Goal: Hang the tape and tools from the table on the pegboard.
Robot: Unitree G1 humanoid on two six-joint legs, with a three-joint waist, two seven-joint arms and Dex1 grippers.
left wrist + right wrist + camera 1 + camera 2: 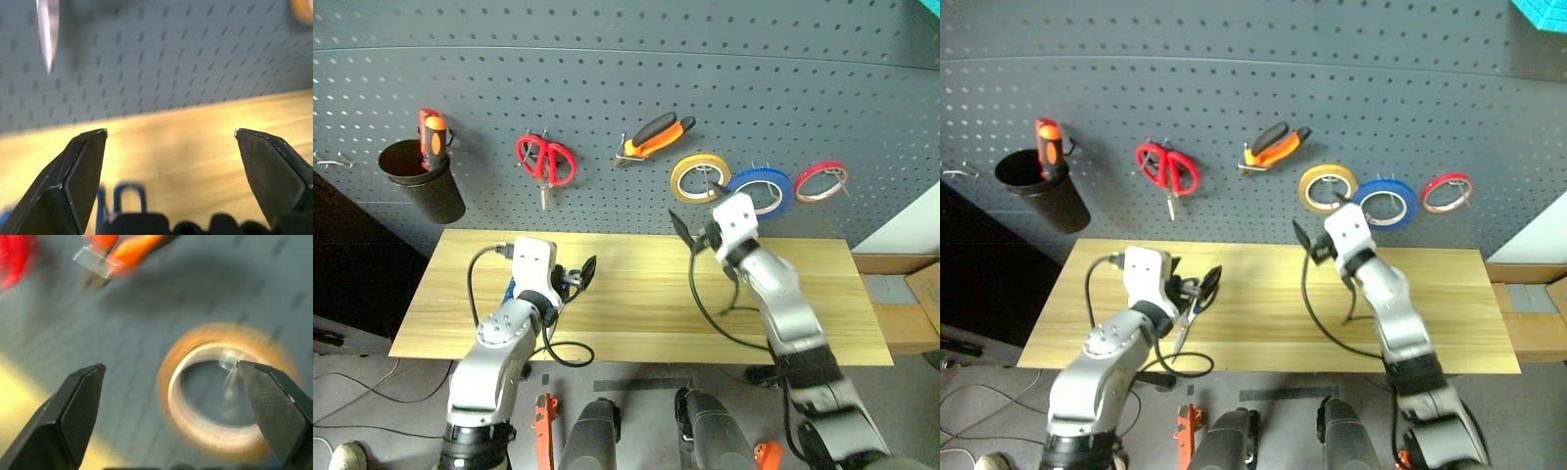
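Observation:
The blue tape [761, 189] hangs on the dark grey pegboard [607, 59], between a yellow roll [699, 177] and a thin red roll [821, 181]. The orange-and-black pliers [654, 136] hang higher up, near the board's middle. On the wooden table [636, 304], dark-handled scissors [1183, 325] lie under my left gripper [579, 277], which is open and holds nothing. My right gripper [690, 235] is open and empty above the table's far edge, just below the yellow roll [225, 396]. The right wrist covers the blue tape's lower left.
Red-handled scissors [546, 160] hang left of the pliers. A black cup [421, 181] at the far left of the board holds an orange-handled tool [432, 135]. A black cable [710, 308] trails across the tabletop by the right arm. A blue patch [512, 290] peeks from behind the left forearm.

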